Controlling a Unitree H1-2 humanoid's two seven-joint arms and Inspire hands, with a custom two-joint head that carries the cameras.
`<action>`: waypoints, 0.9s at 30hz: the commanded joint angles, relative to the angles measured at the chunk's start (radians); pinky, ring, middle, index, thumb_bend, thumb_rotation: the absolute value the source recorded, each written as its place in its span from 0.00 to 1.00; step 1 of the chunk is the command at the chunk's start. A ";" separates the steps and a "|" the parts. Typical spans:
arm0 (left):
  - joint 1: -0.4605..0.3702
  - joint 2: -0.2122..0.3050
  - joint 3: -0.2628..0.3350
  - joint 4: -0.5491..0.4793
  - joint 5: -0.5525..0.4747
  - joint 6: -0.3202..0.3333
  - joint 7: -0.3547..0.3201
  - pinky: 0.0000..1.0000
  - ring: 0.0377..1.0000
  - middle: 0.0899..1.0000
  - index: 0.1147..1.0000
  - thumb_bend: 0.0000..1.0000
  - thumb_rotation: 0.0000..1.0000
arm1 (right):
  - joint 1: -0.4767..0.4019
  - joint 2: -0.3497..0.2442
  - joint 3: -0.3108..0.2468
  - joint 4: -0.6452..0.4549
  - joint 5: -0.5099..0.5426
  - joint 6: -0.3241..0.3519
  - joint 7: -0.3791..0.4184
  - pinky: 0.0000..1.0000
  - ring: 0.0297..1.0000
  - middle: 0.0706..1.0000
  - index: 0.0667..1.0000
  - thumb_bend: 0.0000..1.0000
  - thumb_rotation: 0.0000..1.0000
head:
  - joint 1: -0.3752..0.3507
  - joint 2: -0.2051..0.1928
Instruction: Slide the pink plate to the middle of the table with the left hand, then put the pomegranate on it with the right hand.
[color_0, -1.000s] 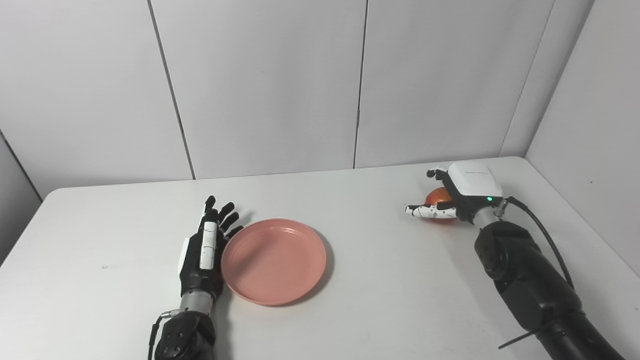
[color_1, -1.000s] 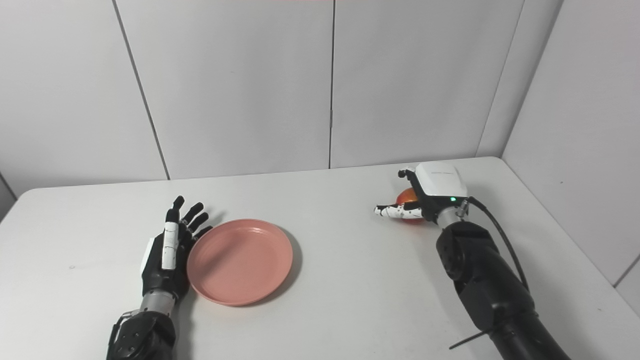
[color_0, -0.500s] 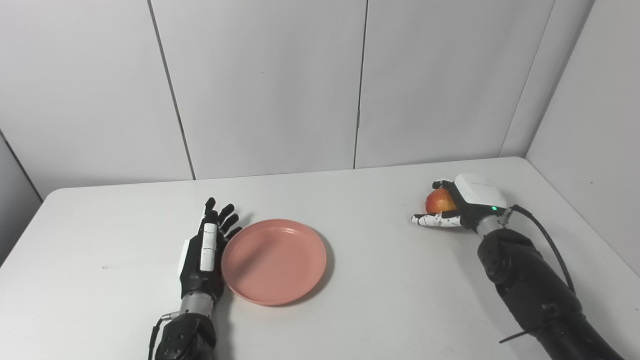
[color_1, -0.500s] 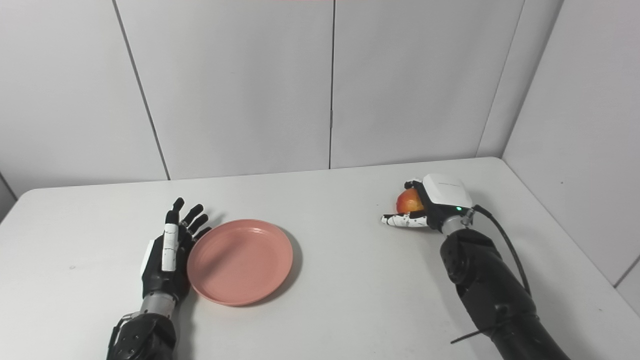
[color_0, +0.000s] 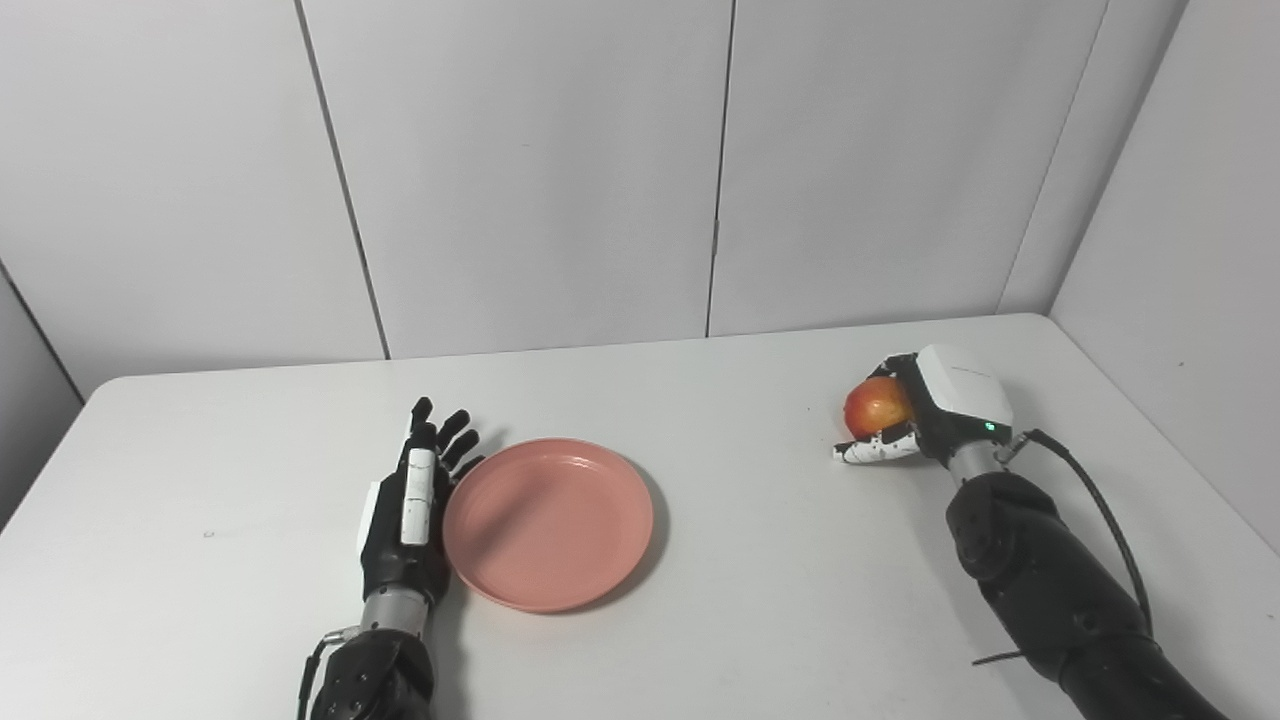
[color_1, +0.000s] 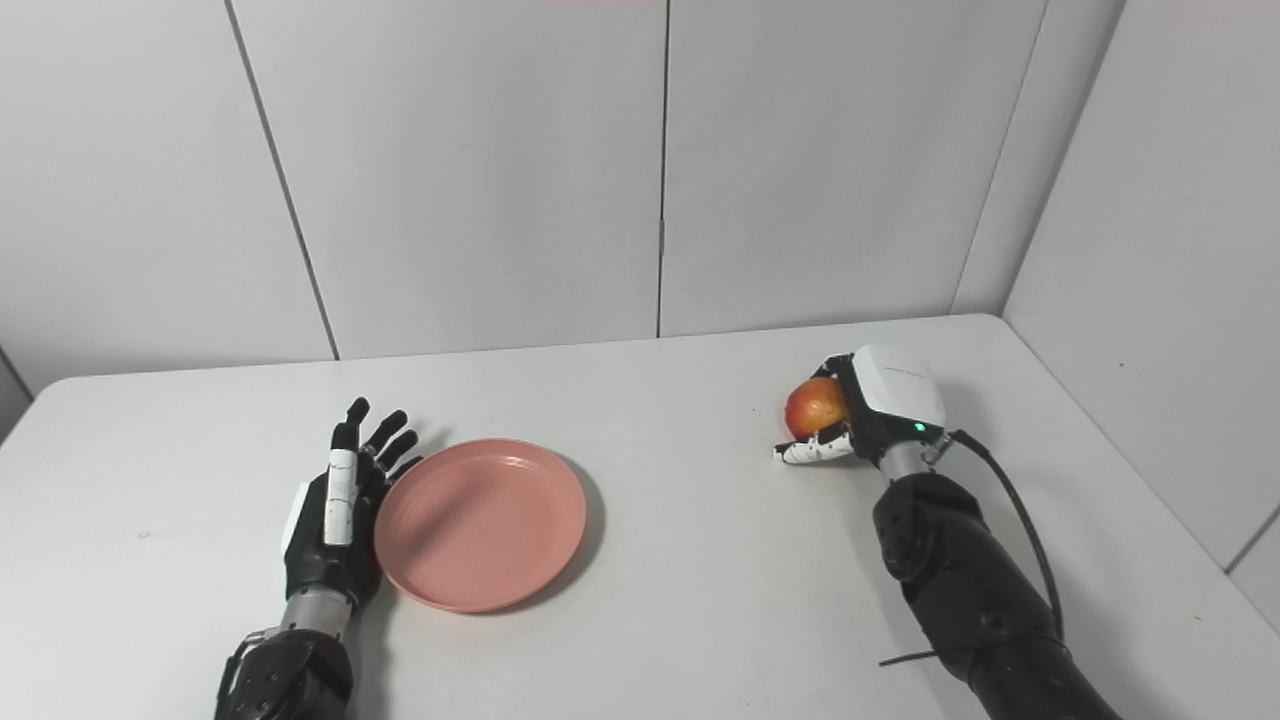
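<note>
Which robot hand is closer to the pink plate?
Left. The left hand lies open on the table, right against the pink plate's left edge. The right hand is far off on the plate's right side, wrapped around the pomegranate.

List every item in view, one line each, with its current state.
pink plate: upright, empty, flat on the table, left of centre.
pomegranate: in the right hand's grasp, at the right of the table.
left hand: open, fingers apart, edge-on beside the plate's left rim.
right hand: shut on the pomegranate.
table: white, carrying the plate.
</note>
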 joint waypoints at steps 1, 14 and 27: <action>-0.001 -0.004 -0.002 0.000 0.003 0.024 0.008 0.82 0.88 0.89 1.00 1.00 0.88 | -0.030 -0.014 0.008 0.003 0.007 -0.045 -0.009 0.15 0.17 0.23 0.45 0.51 0.15 | 0.001 0.000; -0.007 -0.007 -0.001 0.007 0.003 0.024 0.011 0.83 0.88 0.88 1.00 1.00 0.87 | -0.026 -0.025 0.020 -0.043 0.031 -0.075 -0.015 0.15 0.17 0.22 0.45 0.49 0.15 | 0.001 0.003; -0.008 -0.011 -0.005 0.008 0.010 0.021 0.016 0.82 0.88 0.88 1.00 1.00 0.87 | -0.038 -0.021 0.010 -0.185 0.025 -0.028 0.061 0.16 0.19 0.24 0.45 0.49 0.16 | 0.012 0.003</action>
